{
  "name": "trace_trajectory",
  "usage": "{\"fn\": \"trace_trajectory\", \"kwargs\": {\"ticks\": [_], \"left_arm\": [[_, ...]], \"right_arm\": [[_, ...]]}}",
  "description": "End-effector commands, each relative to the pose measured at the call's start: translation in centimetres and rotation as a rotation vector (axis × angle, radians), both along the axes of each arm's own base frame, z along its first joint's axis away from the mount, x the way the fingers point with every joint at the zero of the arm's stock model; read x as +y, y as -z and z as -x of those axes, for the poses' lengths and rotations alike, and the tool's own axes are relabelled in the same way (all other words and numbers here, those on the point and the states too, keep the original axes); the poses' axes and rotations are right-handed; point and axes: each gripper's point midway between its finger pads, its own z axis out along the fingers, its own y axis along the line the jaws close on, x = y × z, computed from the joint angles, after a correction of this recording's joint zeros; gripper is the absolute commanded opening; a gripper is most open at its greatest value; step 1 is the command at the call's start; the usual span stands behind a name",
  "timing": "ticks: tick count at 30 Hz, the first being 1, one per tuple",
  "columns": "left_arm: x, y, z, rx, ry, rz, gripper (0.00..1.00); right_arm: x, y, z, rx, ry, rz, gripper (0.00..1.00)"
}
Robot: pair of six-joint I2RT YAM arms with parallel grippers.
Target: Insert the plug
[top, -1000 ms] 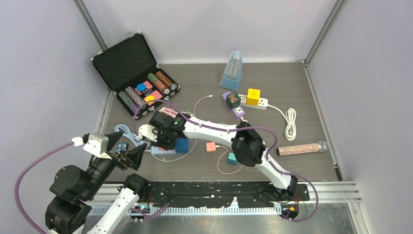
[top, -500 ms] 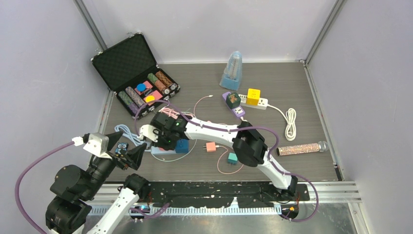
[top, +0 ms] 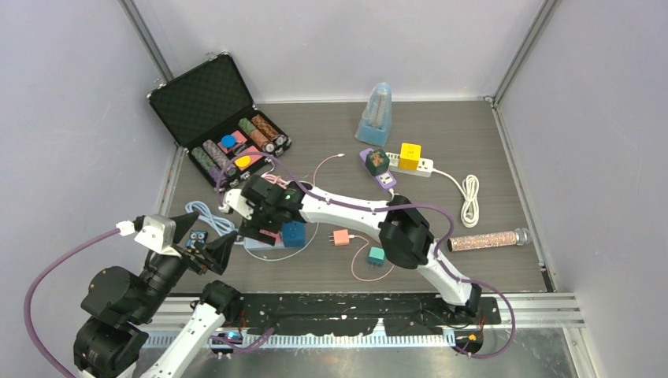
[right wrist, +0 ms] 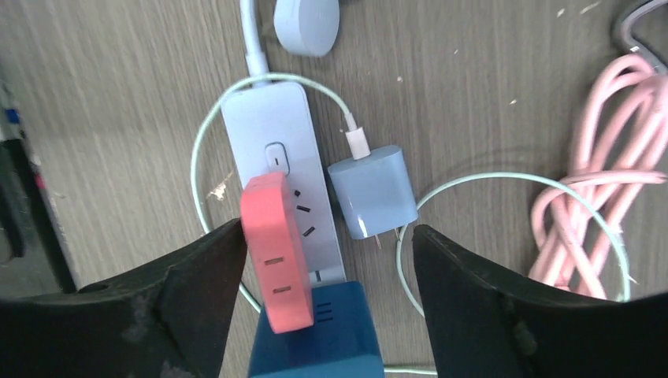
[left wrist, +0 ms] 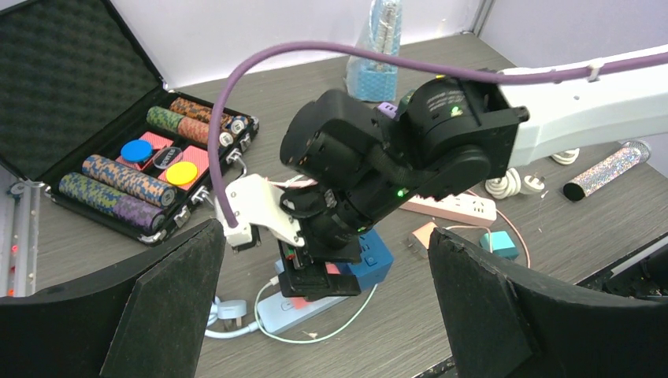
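Right gripper [right wrist: 327,244] hangs directly over the coral plug [right wrist: 273,252] with its jaws apart and clamped on nothing. The plug stands between them, close against the jaw at the left of the frame, and contact cannot be confirmed. It sits upright on the power strip [right wrist: 272,118] at lower centre of the wrist view, butted against a dark blue adapter [right wrist: 315,335]. Whether its pins are fully home cannot be told from above. Judged procedure: verify seating before withdrawing. If the plug stands proud, close on its long flat sides and press straight down without rocking, since the blue adapter leaves no side clearance. Lift away vertically so the near jaw does not drag the plug out. The plug is a smooth, matte plastic slab with rounded corners and two slots in its top face. The strip is glossy pale plastic, long and narrow, and likely to slide on the wood-grain table [right wrist: 118,94]. Just beside the strip lies a light blue charger [right wrist: 372,191] with bare prongs, trailing a thin mint cable [right wrist: 504,185]. A soft pink cable coil [right wrist: 599,205] lies at the right edge. Left gripper [top: 206,240], lower left in the overhead view, is spread wide and holds nothing.
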Motion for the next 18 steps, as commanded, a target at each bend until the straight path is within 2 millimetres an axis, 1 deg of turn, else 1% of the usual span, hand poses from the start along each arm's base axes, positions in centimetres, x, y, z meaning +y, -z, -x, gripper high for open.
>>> {"fn": "trace_trajectory", "kwargs": {"ticks": [1,4,5,6,7,8,9,10,11,12,13,14,15,16,17,18], "left_arm": [[-0.1,-2.2,0.5,-0.065,0.013,0.04,1.0],[-0.3,-2.3,0.3,-0.061,0.021,0.047,1.0],[-0.4,-2.3,0.2,-0.057,0.021,0.05,1.0],[-0.7,-2.2,0.1,-0.051,0.035,0.051,1.0],[-1.0,-2.2,0.1,-0.047,0.05,0.055,1.0],[-1.2,-2.2,0.0,-0.043,0.056,0.06,1.0],[-1.4,-2.1,-0.1,-0.04,0.059,0.065,1.0],[-1.6,-2.2,-0.2,-0.039,0.063,0.071,1.0],[-1.8,-2.1,-0.4,-0.036,0.07,0.077,1.0],[-2.0,-2.0,-0.6,-0.032,0.075,0.082,1.0],[-2.3,-1.9,-0.8,-0.031,0.083,0.09,1.0],[-2.6,-1.8,-1.0,-0.027,0.091,0.098,1.0],[-3.0,-1.6,-1.2,-0.02,0.098,0.105,1.0],[-3.3,-1.5,-1.5,-0.013,0.108,0.114,1.0],[-3.8,-1.3,-1.7,-0.005,0.121,0.122,1.0],[-4.2,-1.1,-2.1,0.007,0.128,0.134,1.0]], "right_arm": [[1.8,-11.0,0.0,-0.049,0.01,-0.263,0.85],[1.0,-12.6,0.6,-0.035,0.022,-0.288,0.87],[0.5,-12.3,0.6,-0.033,0.036,-0.278,0.88],[0.0,-13.3,0.5,-0.039,0.069,-0.292,0.89],[-0.4,-13.6,0.4,-0.042,0.088,-0.292,0.9],[-1.4,-14.1,0.3,-0.047,0.133,-0.293,0.91],[-2.3,-13.4,0.1,-0.05,0.167,-0.27,0.91],[-3.4,-14.6,-0.3,-0.071,0.226,-0.287,0.91],[-4.4,-13.5,-0.3,-0.071,0.262,-0.259,0.9],[-5.5,-14.9,-0.9,-0.098,0.336,-0.288,0.9],[-6.7,-13.7,-1.0,-0.098,0.379,-0.261,0.9],[-8.0,-15.1,-1.6,-0.115,0.475,-0.301,0.88],[-9.2,-13.7,-1.7,-0.115,0.522,-0.274,0.87],[-10.7,-14.7,-2.4,-0.122,0.627,-0.31,0.84],[-12.1,-13.3,-2.7,-0.118,0.682,-0.283,0.83],[-13.4,-13.4,-2.9,-0.107,0.773,-0.306,0.78]]}}
